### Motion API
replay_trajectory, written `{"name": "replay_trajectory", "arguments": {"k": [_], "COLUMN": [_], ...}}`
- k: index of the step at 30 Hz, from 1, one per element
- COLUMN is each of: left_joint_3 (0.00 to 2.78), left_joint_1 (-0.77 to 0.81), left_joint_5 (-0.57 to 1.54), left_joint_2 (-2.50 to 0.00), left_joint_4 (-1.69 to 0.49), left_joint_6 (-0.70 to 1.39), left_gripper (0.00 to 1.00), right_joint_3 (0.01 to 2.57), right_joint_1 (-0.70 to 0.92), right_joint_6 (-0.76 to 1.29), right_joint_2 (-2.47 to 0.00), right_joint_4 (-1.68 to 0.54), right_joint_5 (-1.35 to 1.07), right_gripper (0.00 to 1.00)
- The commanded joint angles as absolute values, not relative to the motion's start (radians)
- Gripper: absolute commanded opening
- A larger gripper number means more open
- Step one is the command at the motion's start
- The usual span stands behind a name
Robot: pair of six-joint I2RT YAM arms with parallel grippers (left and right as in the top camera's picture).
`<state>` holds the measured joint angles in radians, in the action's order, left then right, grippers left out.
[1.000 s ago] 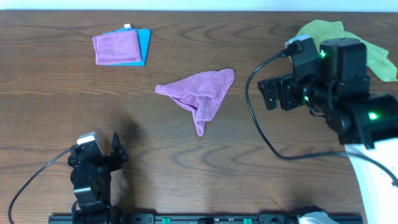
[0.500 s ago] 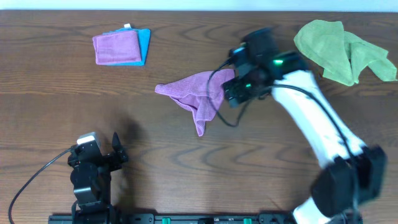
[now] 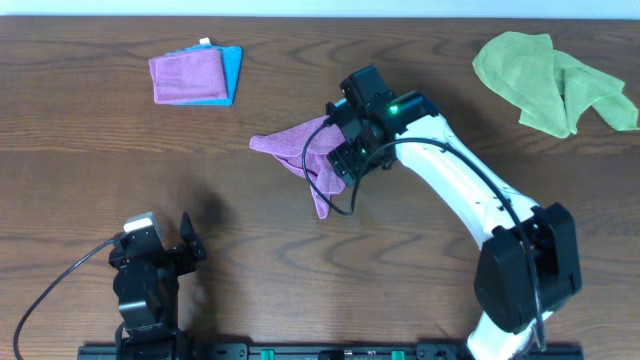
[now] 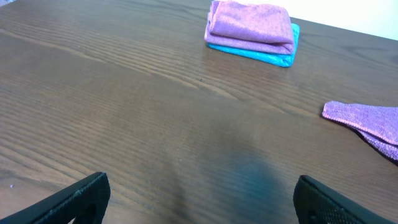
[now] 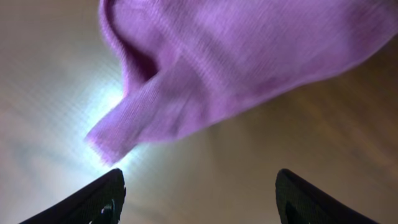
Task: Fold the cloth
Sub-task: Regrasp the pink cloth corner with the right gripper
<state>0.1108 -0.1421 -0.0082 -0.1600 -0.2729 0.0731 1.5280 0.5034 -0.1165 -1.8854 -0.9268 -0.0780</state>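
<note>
A crumpled purple cloth point(image 3: 300, 148) lies at the table's middle. Its left tip shows in the left wrist view point(image 4: 367, 121) and it fills the top of the right wrist view point(image 5: 236, 62). My right gripper point(image 3: 345, 150) hovers over the cloth's right part, open and empty, its fingertips point(image 5: 199, 199) spread wide over bare wood. My left gripper point(image 3: 170, 255) rests near the front left edge, open and empty, with its fingertips point(image 4: 199, 199) far apart.
A folded purple cloth on a folded blue cloth point(image 3: 195, 77) lies at the back left and also shows in the left wrist view point(image 4: 252, 31). A crumpled green cloth point(image 3: 550, 75) lies at the back right.
My right arm has swung left from the green cloth at the back right to a spot over the purple cloth. The left arm has not moved.
</note>
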Motion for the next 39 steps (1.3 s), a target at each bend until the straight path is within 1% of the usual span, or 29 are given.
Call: {"name": "replay_trajectory", "arguments": {"k": [1,3,7,10,16,19,25,33,35,38,39], "left_joint_3": [0.087,0.087,0.087,0.087,0.087,0.087,0.087,0.087,0.087,0.087,0.087], "left_joint_1": [-0.146,-0.146,-0.146,-0.146,-0.146,-0.146,-0.146,-0.146,-0.146,-0.146,-0.146], "left_joint_5": [-0.026,-0.026,-0.026,-0.026,-0.026,-0.026,-0.026,-0.026,-0.026,-0.026,-0.026], "left_joint_2": [-0.154,-0.154,-0.154,-0.154,-0.154,-0.154,-0.154,-0.154,-0.154,-0.154,-0.154], "left_joint_4": [-0.286,-0.286,-0.286,-0.286,-0.286,-0.286,-0.286,-0.286,-0.286,-0.286,-0.286], "left_joint_6": [0.057,0.057,0.057,0.057,0.057,0.057,0.057,0.057,0.057,0.057,0.057], "left_gripper": [0.95,0.95,0.95,0.95,0.95,0.95,0.96,0.95,0.95,0.95,0.96], "right_joint_3": [1.530,1.534,1.546,1.579,1.635,1.636,1.636,1.636,1.636,1.636,1.636], "right_joint_1": [0.514,0.514,0.514,0.543,0.606,0.618,0.618,0.591,0.581,0.572,0.569], "right_joint_6": [-0.153,-0.169,-0.181,-0.195,-0.216,-0.216,-0.226,-0.242,-0.241,-0.241,-0.241], "right_joint_2": [-1.934,-1.973,-2.044,-2.081,-2.128,-2.133,-2.135,-2.178,-2.189,-2.195,-2.195], "right_joint_4": [-0.907,-0.905,-0.897,-0.889,-0.854,-0.834,-0.797,-0.766,-0.762,-0.754,-0.748], "right_joint_5": [0.046,0.065,0.068,0.083,0.202,0.210,0.242,0.311,0.311,0.330,0.351], "right_gripper": [0.77,0.76,0.72,0.72,0.70,0.69,0.69,0.65,0.60,0.47,0.40]}}
